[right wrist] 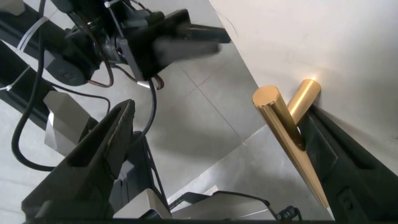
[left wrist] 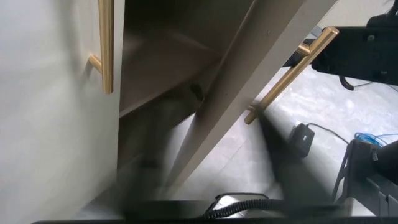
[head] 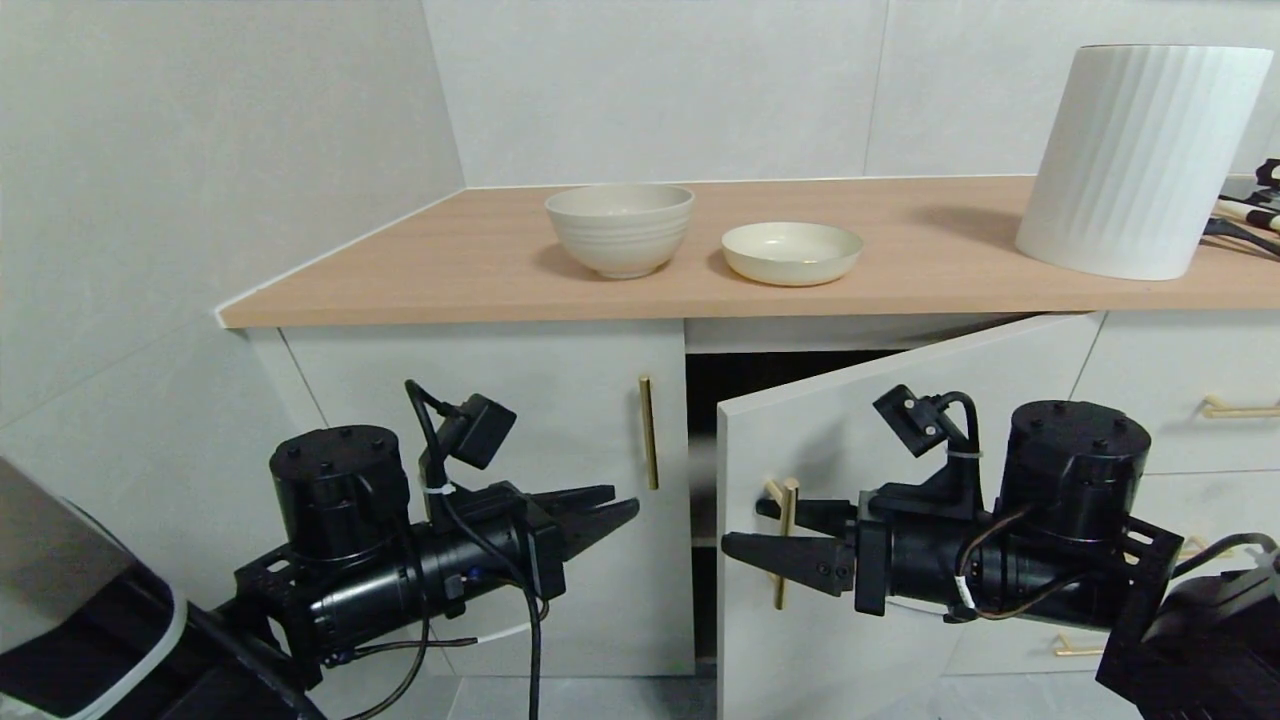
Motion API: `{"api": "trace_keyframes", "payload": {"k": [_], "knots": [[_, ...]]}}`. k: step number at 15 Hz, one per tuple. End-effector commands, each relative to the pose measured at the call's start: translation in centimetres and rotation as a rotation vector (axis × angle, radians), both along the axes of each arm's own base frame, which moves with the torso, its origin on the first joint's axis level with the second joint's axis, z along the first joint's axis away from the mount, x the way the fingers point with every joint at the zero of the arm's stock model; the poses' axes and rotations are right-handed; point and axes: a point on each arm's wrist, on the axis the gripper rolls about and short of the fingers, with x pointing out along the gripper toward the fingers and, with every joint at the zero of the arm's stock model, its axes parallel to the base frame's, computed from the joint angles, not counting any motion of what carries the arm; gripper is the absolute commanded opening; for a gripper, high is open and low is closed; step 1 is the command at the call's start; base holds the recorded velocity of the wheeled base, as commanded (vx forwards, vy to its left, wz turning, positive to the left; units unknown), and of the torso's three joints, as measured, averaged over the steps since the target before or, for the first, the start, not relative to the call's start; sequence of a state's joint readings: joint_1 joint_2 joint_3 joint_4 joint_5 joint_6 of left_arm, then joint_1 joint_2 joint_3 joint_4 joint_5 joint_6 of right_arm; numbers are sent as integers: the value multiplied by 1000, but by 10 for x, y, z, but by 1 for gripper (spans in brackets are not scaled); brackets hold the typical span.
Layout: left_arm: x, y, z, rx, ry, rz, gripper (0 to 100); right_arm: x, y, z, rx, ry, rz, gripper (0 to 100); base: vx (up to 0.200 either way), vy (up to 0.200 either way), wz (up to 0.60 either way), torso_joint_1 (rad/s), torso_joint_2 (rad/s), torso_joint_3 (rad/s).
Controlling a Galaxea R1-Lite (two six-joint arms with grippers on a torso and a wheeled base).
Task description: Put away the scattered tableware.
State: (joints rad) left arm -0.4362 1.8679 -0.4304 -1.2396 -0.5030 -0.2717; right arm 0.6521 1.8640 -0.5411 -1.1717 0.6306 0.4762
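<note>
Pale tiled walls back a wooden table (head: 450, 270) that tops a run of white cabinets. On it stand the tableware: a cream ribbed bowl (head: 620, 228) and, just beside it at its 3 o'clock, a shallow cream dish (head: 792, 251), the two apart and both upright. Well off at the dish's 3 o'clock stands a tall white ribbed canister (head: 1140, 160), with some utensil handles (head: 1245, 215) past it at the edge. Below the table, at the bowl's 6 o'clock, the left cabinet door (head: 500, 400) is closed, its brass handle (head: 649, 432) upright. The right cabinet door (head: 850, 400) stands ajar, showing a dark gap. The right claw (head: 745, 527) is spread, its fingers straddling that door's brass bar handle (head: 786, 540), with one finger against the bar and the other clear of it. The left claw (head: 625, 498) hangs at the closed door's 6 o'clock, fingers about half open, holding nothing.
</note>
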Motion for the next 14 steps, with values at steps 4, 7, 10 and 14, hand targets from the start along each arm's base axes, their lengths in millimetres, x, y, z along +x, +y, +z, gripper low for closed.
{"api": "trace_keyframes", "payload": {"k": [4,7,10,14], "knots": [[1,-6,7,-30,-64,-18,0,0,0,-3,-6,8,-2,100,0,0,0,0,0,0],[1,-9,4,-29,-58,-32,0,1,0,-1,1,0,-4,100,0,0,0,0,0,0],[34,-34,12,-57,-109,-67,0,1,-1,-2,2,-1,-5,100,0,0,0,0,0,0],[59,-49,-17,-44,-79,-82,0,1,-1,-2,0,1,-8,100,0,0,0,0,0,0]]}}
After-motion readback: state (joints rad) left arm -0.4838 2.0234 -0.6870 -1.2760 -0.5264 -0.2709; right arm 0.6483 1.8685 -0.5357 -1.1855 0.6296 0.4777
